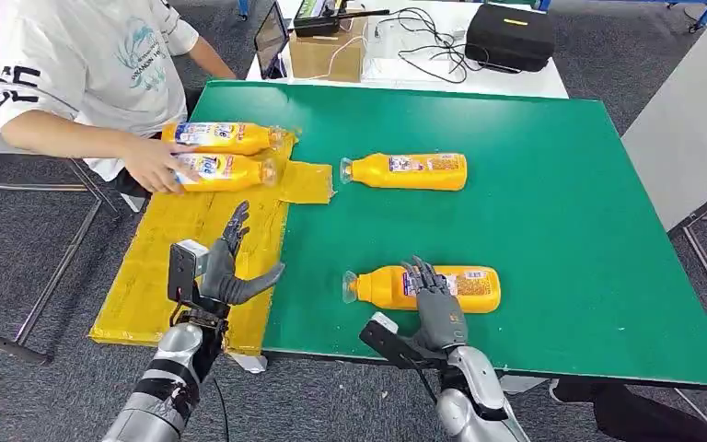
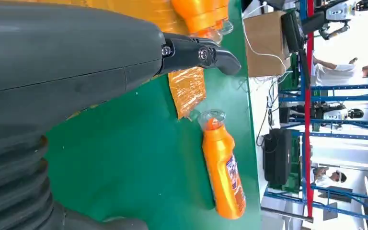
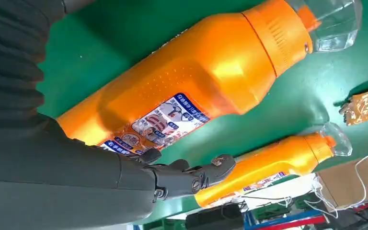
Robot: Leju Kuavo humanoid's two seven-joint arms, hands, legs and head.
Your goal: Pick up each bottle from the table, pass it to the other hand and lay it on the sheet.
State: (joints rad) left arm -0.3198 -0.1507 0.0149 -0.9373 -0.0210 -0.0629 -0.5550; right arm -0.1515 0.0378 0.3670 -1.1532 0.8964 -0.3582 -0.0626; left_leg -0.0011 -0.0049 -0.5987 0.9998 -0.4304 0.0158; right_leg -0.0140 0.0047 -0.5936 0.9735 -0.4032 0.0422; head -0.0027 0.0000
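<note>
The right hand has its dark fingers spread out over the near bottle. They lie over its label, but I cannot tell if they grip it or only rest there. This orange bottle lies on its side on the green table, with its clear cap pointing to the robot's left.

The left hand is held up with its fingers apart and nothing in them. It hangs over the near edge of the yellow sheet, right where the sheet meets the green top.

A second bottle lies on its side farther back on the table, its cap just beside a corner of the sheet.

Two more bottles lie side by side at the far end of the sheet. A person's hand rests on the nearer one of the pair.

Behind the table stand a cardboard box and a black case with wires between them.
</note>
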